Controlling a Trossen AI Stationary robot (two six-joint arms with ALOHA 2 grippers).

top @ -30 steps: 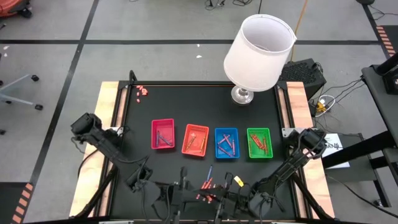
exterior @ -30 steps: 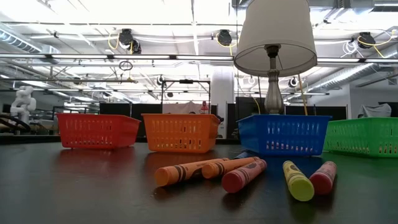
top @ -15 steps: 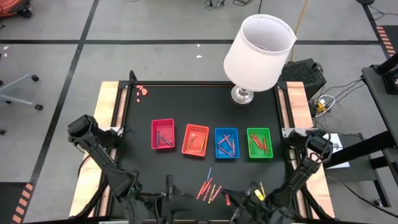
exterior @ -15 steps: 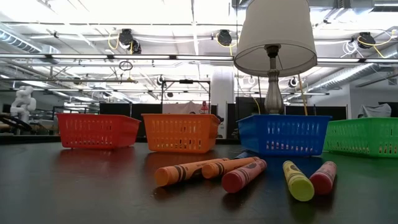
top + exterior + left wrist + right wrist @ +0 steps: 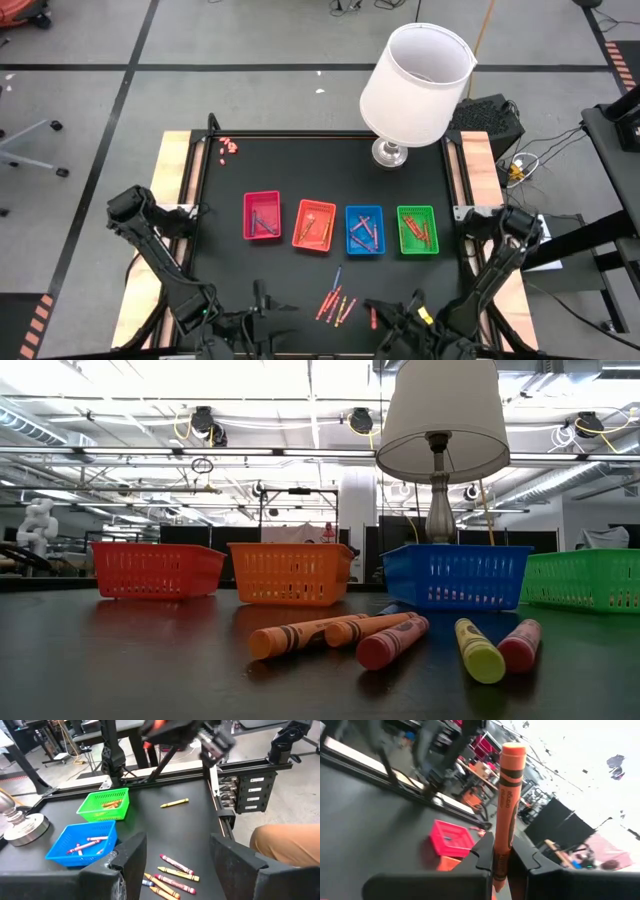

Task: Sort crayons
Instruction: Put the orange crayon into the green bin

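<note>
Crayons [image 5: 338, 301] lay loose near the table's front edge, light, stiff and likely to roll; the right gripper [image 5: 502, 862], closed, pinched an orange crayon [image 5: 506, 805] at its lower end, while the left gripper [image 5: 175, 865] stood open, empty.

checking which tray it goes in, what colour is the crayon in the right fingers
Orange: the crayon stands upright in the right gripper, clearest in the right wrist view.
</note>
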